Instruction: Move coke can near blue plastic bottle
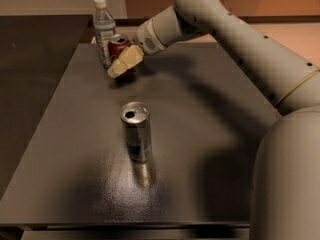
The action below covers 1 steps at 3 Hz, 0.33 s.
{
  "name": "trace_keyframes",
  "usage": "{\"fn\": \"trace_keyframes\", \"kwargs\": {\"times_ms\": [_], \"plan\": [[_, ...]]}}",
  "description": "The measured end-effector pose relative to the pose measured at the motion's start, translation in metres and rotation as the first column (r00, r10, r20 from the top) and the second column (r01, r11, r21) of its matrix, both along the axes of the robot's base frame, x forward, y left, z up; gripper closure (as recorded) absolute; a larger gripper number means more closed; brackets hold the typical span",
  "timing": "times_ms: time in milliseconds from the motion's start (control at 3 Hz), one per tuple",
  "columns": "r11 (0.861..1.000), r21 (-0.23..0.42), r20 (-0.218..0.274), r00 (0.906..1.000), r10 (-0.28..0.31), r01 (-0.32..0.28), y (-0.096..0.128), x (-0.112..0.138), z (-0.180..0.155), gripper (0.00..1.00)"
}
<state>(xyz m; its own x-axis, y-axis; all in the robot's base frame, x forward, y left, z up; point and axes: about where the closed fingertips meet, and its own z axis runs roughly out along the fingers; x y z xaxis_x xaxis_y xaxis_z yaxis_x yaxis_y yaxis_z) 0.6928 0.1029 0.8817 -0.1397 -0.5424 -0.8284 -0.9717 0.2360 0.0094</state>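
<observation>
The coke can (119, 45), dark red with a silver top, stands upright at the far left of the dark table (210, 134). It is just to the right of the blue plastic bottle (103, 29), which has a white cap and a pale label. The two are very close or touching. My gripper (122, 63) reaches in from the right and is right at the coke can. Its beige end lies across the can's front and hides the lower part.
A taller, slimmer silver-and-dark can (136, 132) stands upright in the middle of the table, well in front of the gripper. My arm (235, 39) spans the table's right side. The table's left edge lies close to the bottle.
</observation>
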Motion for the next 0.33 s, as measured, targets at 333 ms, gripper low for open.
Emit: {"fn": "trace_keyframes", "kwargs": {"times_ms": [333], "plan": [[1.000,0.000,0.000,1.0000,0.000,0.000,0.0001,0.0000,-0.0001,0.00]]}}
